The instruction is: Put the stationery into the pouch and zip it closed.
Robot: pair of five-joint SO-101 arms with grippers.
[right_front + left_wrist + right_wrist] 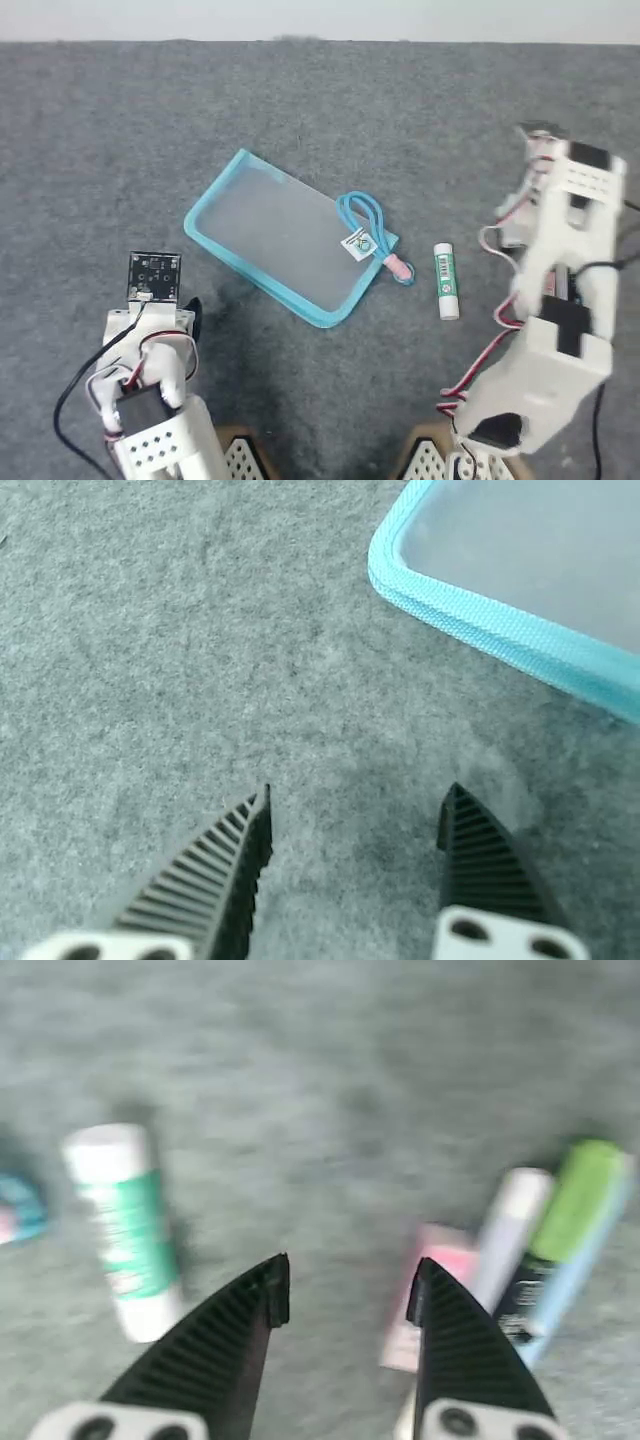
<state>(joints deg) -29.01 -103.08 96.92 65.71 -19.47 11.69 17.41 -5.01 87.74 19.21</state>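
Observation:
The pouch [290,240], translucent with a light blue border, lies flat mid-table; its blue cord and pink zip pull [398,266] point toward a white and green glue stick [446,281]. My left gripper [358,805] is open just above the grey mat, a short way off the pouch's corner [520,570]. My right gripper [350,1275] is open over bare mat, with the glue stick [125,1225] to one side. On its other side lie a pink eraser [425,1310], a white pen [510,1230] and a green highlighter [575,1210]. Nothing is between either pair of fingers.
Grey felt mat [300,110] covers the table to its far edge. The left arm [150,390] stands at the near left and the right arm [560,290] at the right, covering the mat under it.

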